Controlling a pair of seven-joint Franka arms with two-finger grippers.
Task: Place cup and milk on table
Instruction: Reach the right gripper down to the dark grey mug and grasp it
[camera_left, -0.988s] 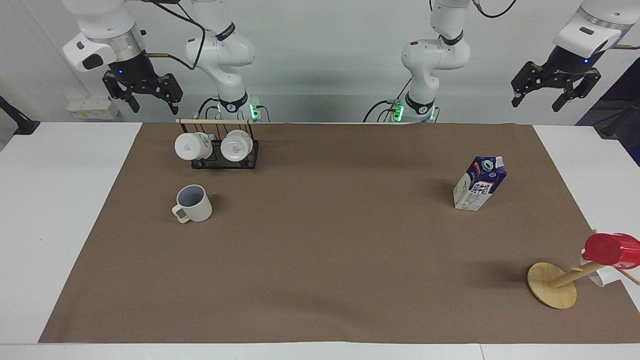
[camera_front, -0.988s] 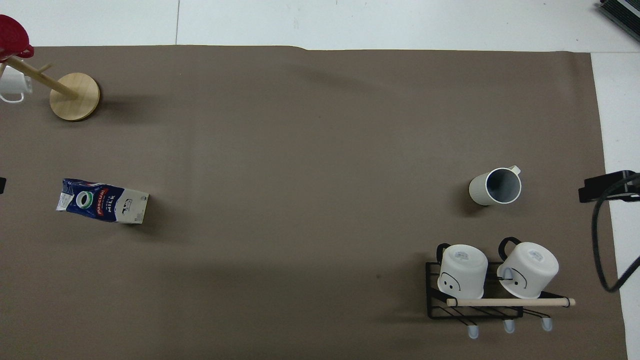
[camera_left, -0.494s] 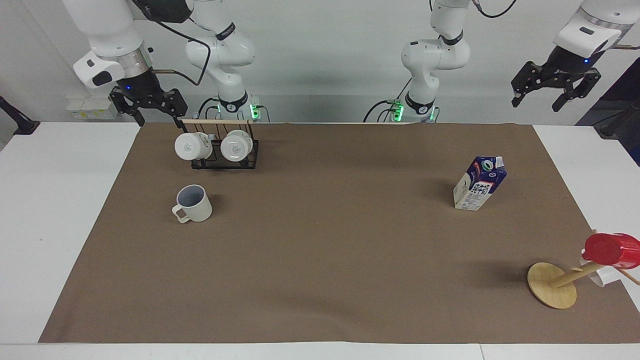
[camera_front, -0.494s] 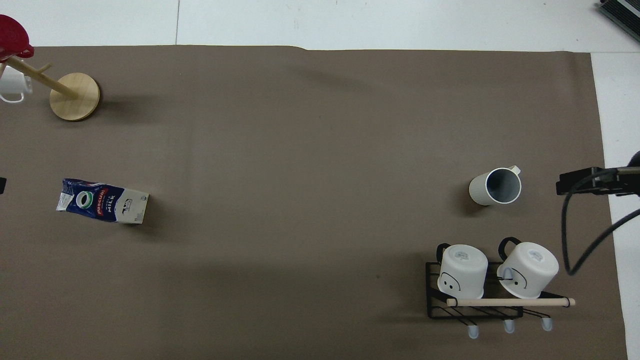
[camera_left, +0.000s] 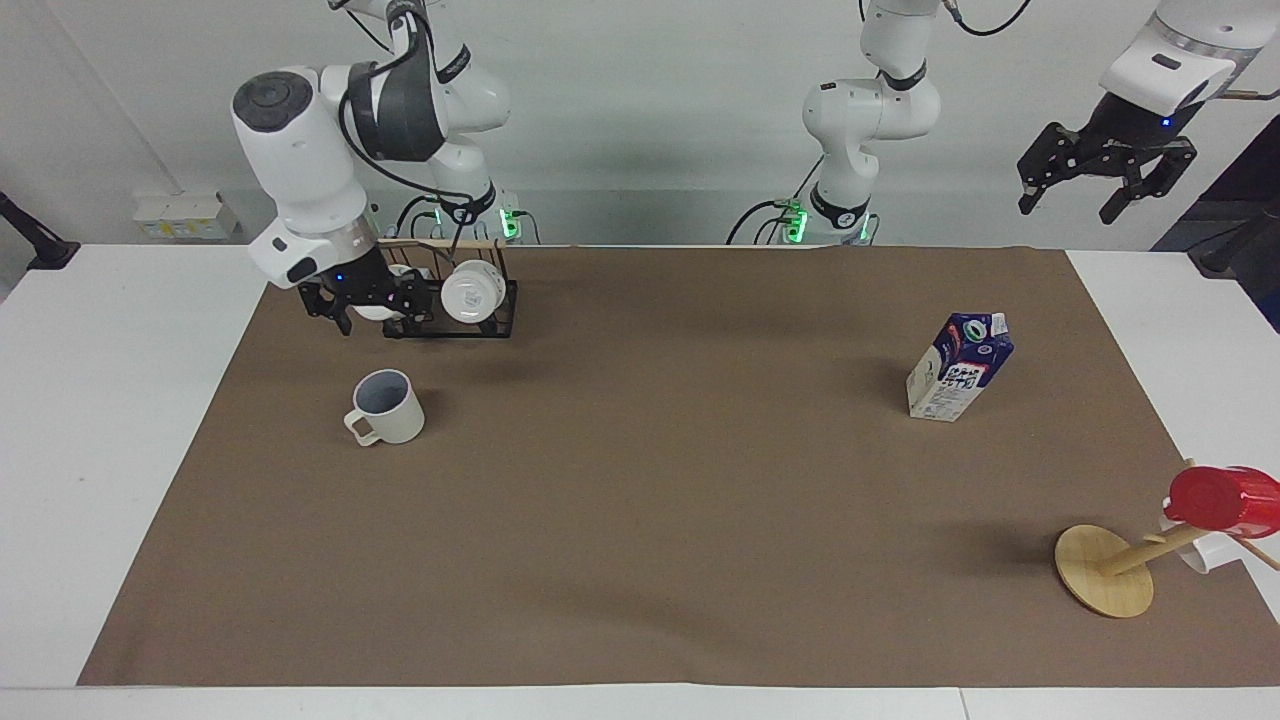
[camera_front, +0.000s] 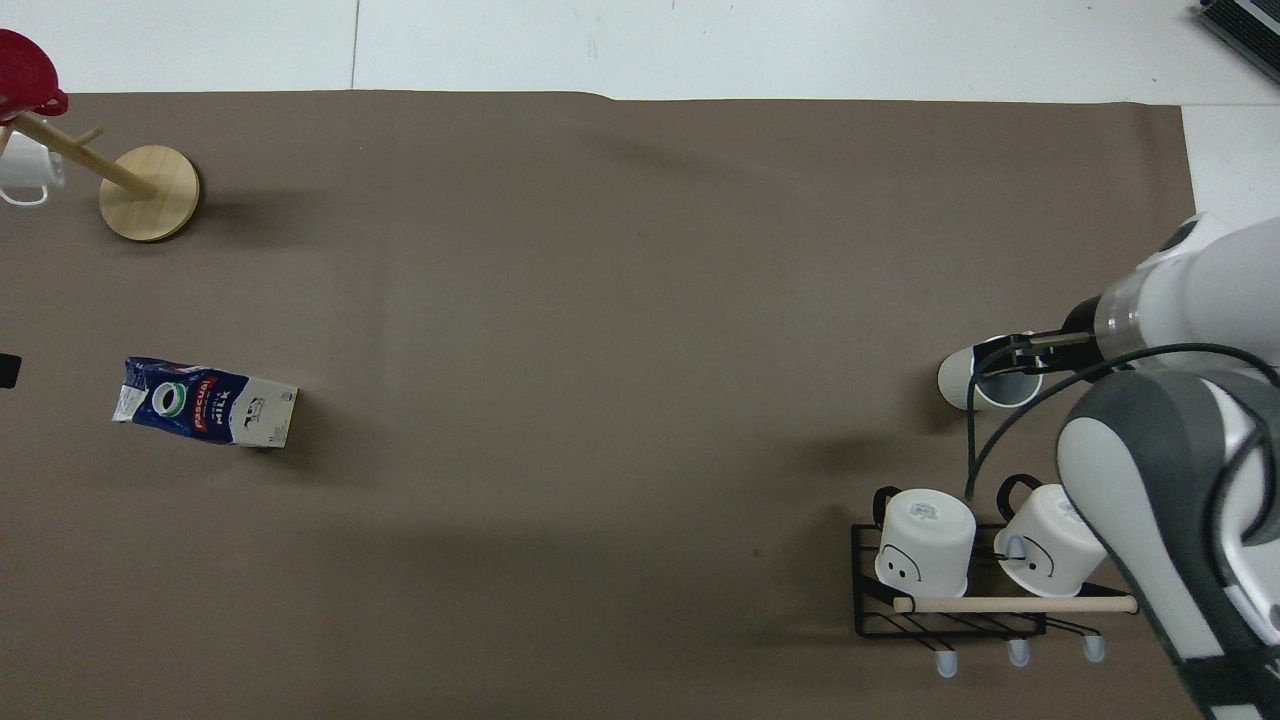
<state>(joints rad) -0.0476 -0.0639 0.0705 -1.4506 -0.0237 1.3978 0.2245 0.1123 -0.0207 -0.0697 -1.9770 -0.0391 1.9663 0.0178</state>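
On the table (camera_left: 120, 400): one cup (camera_left: 388, 407), one milk (camera_left: 958, 368), two white mugs (camera_front: 925, 541).

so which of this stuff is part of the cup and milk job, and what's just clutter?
Job:
cup
milk
table
right pincer, open, raised by the rack
left pincer, open, waiting

Clutter:
rack with two white mugs
peg stand
red cup

White table (camera_left: 120, 420) carries brown mat (camera_left: 640, 520); on mat: cup (camera_left: 388, 407), milk (camera_left: 958, 367), black mug rack (camera_left: 455, 318), round wooden disc (camera_left: 1100, 570).
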